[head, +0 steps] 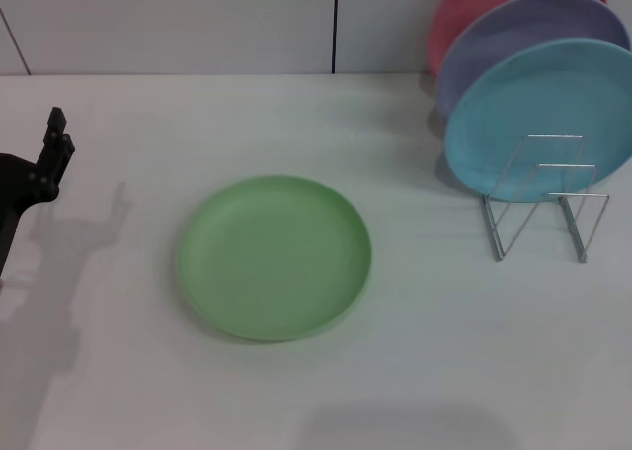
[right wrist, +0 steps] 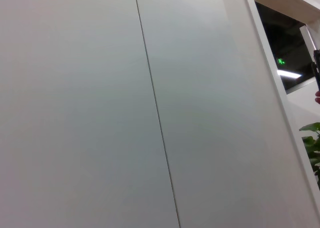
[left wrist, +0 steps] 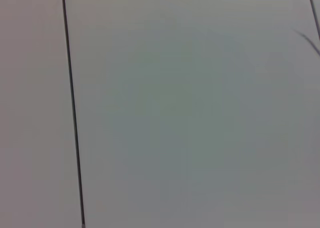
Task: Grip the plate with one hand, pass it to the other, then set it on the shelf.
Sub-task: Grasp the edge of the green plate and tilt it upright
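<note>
The round, shallow, light green plastic plate point(head: 275, 257) lay flat on the white bench point(head: 444, 371), well apart from the small silver wire rack point(head: 545, 198), which held a sky-blue plate point(head: 553, 100) upright before a lavender point(head: 513, 36) and a pink one point(head: 474, 1). The black left claw point(head: 49, 159) hovered at the bench's left edge, clear of the green plate; it was spread open. The right claw was out of sight.

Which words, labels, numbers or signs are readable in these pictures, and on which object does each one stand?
No text can be read.
Glowing green sign beyond the white wall panel: too small to read.
Round matte light green plastic plate: no marking.
Black left claw: no label visible.
</note>
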Tool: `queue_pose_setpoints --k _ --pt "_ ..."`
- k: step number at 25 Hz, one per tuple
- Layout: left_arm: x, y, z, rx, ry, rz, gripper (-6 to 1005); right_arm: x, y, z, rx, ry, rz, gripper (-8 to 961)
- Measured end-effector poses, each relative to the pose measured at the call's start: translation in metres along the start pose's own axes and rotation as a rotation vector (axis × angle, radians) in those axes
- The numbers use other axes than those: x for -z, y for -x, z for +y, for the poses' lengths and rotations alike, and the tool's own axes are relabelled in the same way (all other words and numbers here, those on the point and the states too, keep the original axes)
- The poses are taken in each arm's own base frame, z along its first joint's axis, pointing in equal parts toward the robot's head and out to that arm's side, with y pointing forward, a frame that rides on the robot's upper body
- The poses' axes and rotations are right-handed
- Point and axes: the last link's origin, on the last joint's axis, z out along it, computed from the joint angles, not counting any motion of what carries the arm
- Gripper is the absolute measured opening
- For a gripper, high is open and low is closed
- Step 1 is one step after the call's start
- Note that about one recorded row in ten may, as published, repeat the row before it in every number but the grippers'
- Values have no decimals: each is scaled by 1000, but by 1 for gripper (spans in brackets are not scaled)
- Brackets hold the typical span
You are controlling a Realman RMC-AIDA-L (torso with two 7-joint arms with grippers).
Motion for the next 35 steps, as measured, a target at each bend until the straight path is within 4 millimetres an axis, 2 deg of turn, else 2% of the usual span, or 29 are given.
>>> queue_pose_setpoints --k 8,12,15,18,23,28,35 --pt "-3 -2 3 25 -3 2 760 2 0 0 -8 -2 0 790" --pt "-18 -10 13 37 10 -35 761 2 0 1 -11 3 1 789" --pt "-32 -24 18 -7 35 -85 762 2 0 2 -12 12 2 789" --pt "-50 -52 26 -12 86 -148 763 2 0 3 -12 14 3 789" --pt "-66 -85 29 18 172 -419 765 2 -1 4 -15 28 10 789" --pt "-61 -94 37 68 290 -650 766 2 -3 7 -18 48 24 790" --pt "-52 -86 48 80 346 -811 765 2 -5 11 -24 62 34 790"
